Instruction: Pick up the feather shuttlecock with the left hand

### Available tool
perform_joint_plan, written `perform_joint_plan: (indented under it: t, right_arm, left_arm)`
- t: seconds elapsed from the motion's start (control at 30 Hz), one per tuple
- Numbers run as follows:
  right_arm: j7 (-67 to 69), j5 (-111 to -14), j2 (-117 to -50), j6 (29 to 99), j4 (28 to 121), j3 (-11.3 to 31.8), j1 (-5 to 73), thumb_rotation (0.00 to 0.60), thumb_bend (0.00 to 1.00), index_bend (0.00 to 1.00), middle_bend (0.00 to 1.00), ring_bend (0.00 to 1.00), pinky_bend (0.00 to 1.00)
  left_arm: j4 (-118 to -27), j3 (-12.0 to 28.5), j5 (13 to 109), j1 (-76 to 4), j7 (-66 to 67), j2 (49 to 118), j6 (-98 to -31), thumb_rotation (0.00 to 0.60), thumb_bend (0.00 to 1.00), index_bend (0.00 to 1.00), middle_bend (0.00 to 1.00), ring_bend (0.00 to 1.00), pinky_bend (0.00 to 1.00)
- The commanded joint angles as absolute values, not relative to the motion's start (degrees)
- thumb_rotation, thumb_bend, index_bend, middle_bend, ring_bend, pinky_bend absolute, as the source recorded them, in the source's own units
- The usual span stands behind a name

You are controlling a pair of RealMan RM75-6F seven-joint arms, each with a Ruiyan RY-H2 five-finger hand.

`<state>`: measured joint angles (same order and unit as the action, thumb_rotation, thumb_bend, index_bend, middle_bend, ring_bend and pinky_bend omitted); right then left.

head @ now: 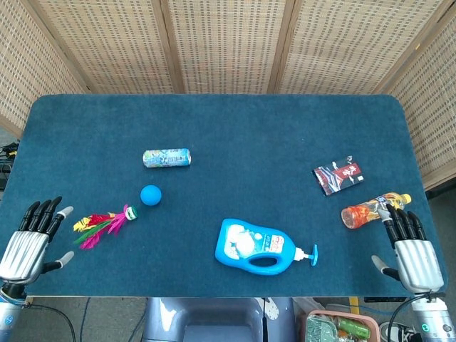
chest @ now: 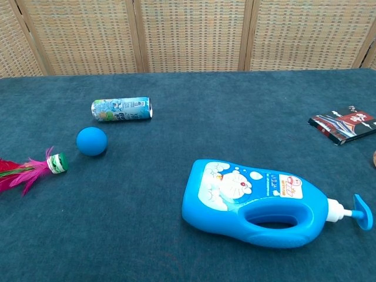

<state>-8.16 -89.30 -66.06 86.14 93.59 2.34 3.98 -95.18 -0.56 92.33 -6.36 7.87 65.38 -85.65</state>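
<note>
At the tabletop's [head: 214,121] near-left edge the left robot hand [head: 28,242] hangs empty, fingers spread wide. Just beyond its fingertips lies the feather shuttlecock [head: 104,222] on its side, base pointing toward the blue ball [head: 150,194]. It looks light and flimsy; the stiff green-and-white base seems the safer place to pinch, since the feathers would crush.
</note>
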Motion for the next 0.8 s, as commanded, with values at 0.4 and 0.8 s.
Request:
perform_joint_plan:
  t: [0.4, 0.8]
  right_arm:
    - [-8.4, -89.5, -66.2, 86.2, 93.9, 2.2, 4.0, 0.6, 0.18, 0.0, 0.0, 0.0, 0.02]
    - [-7.8, -89.7, -65.9, 86.3, 94.0, 2.2, 3.9, 0.6, 0.18, 0.0, 0.0, 0.0, 0.02]
  left_arm:
    - [-80.1, -2.4, 93.0, -5.8, 0.0, 70.3, -84.7, 0.6, 0.26, 0.34, 0.0, 0.0, 0.0]
    - [-68.9, -2.7, 93.3, -7.3, -2.6, 77.4, -82.0, 0.6, 0.27, 0.43, 0.0, 0.0, 0.0]
